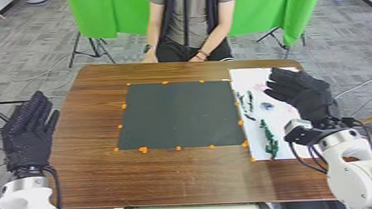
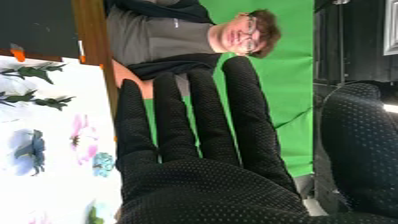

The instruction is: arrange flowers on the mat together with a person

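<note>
My right hand (image 1: 299, 92) is over the right part of the white sheet (image 1: 266, 153), above the flowers. In the right wrist view the same hand (image 2: 213, 187) is open with straight fingers, holding nothing. My left hand (image 1: 28, 133) stands open at the table's left edge. The dark mat (image 1: 178, 115) lies flat with orange bits around its border. On the sheet are a long green sprig (image 1: 270, 139), darker leaf sprigs (image 1: 246, 103) and a blue-grey flower (image 1: 267, 106). The right wrist view shows a pink flower (image 2: 83, 140), a teal flower (image 2: 103, 164) and a dark blue flower (image 2: 32, 152).
The brown table (image 1: 167, 180) extends in front of the mat and to its left. A person sits beyond the far edge, hands low near that edge, apart from the flowers. Tripod legs and a green cloth (image 1: 259, 20) stand behind.
</note>
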You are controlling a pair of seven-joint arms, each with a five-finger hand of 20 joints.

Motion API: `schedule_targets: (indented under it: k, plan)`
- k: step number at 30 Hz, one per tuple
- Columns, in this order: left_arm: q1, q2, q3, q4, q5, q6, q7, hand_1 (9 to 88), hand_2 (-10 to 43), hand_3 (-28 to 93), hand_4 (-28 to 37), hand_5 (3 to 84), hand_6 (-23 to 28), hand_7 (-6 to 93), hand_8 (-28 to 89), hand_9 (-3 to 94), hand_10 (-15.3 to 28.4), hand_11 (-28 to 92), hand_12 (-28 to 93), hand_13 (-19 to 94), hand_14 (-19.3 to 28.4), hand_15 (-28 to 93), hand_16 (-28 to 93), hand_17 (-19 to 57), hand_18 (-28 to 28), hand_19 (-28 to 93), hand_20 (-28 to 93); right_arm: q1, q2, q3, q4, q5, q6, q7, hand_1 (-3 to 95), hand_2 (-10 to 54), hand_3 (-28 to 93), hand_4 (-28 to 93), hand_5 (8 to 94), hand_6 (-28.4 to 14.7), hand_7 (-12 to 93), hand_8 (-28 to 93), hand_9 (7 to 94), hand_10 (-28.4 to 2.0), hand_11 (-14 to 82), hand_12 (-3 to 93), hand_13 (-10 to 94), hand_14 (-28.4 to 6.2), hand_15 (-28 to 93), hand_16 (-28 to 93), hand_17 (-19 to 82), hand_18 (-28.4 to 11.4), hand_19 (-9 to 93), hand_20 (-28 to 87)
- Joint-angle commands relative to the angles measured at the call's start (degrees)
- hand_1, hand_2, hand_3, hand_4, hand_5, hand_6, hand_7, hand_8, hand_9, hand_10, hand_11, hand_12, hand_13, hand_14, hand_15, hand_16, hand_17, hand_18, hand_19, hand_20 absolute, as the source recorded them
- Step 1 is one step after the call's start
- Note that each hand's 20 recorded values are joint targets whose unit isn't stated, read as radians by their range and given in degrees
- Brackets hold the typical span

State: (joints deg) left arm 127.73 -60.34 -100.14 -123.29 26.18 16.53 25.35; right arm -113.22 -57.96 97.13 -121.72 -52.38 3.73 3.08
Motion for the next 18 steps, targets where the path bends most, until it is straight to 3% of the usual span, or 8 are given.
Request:
schedule_targets:
  k: [1,5,6,11,18]
  plan:
    - [1.27,-0.43,-0.28,-0.33,-0.61,0.63,0.36,27.5,14.8,71,-28.3,44.2,6.6,9.1,-10,28.5,9.5,15,-1,17,6.4,16,-11,-4.7,9.1,31,4,0.2,-0.17,-0.35,-0.02,-0.51,0.23,-0.13,13.6,12.8,82,-25,52.8,-5.1,12,-12,45.8,-12.9,5.1,9.2,35,-13.3,12,9,14,-15.4,27,12]
    - [1.55,-0.59,-0.19,-0.48,-1.33,0.85,0.8,27.6,14.8,71,-28.3,44.3,6.6,9.3,-10,28.6,9.5,15,-1,17,6.6,16,-11,-4.7,9.1,31,4,-0.39,-0.26,-0.07,-0.26,-0.53,0.26,0.16,13.6,12.9,82,-25,53.0,-5.8,11,-12,46.2,-13.1,5.5,8.9,35,-13.0,12,9,15,-15.3,27,12]
    - [1.54,-0.56,-0.03,-0.64,-1.16,1.54,0.62,27.6,14.8,71,-28.3,44.3,6.7,9.3,-10,28.7,9.5,15,-1,17,6.6,16,-11,-4.8,9.1,31,4,-0.63,-0.25,0.19,-0.33,-0.57,0.37,0.22,13.6,12.9,82,-25,53.0,-5.8,11,-12,46.2,-13.1,5.5,8.9,35,-13.0,12,9,15,-15.3,27,12]
    - [1.38,-0.72,-0.19,-0.57,-1.57,1.14,0.96,28.1,14.6,71,-28.3,44.5,6.7,9.4,-10,28.7,9.6,15,-1,16,5.2,16,-11,-4.8,8.7,31,4,-0.55,-0.57,0.41,-0.33,2.28,1.02,-0.13,13.5,13.0,82,-25,52.9,-5.8,11,-11,46.2,-13.0,5.6,8.8,35,-13.1,12,9,15,-15.3,27,12]
    - [1.55,-0.76,-0.17,-0.68,-3.78,0.71,1.06,28.0,14.5,71,-28.3,44.7,6.8,9.6,-10,28.8,9.7,16,-1,17,5.4,16,-12,-4.6,8.6,31,4,-0.5,-1.2,0.37,-0.27,2.09,-0.04,0.7,13.5,13.3,82,-25,51.6,-3.8,12,-11,45.9,-12.8,5.4,9.1,35,-14.0,12,9,14,-15.8,28,12]
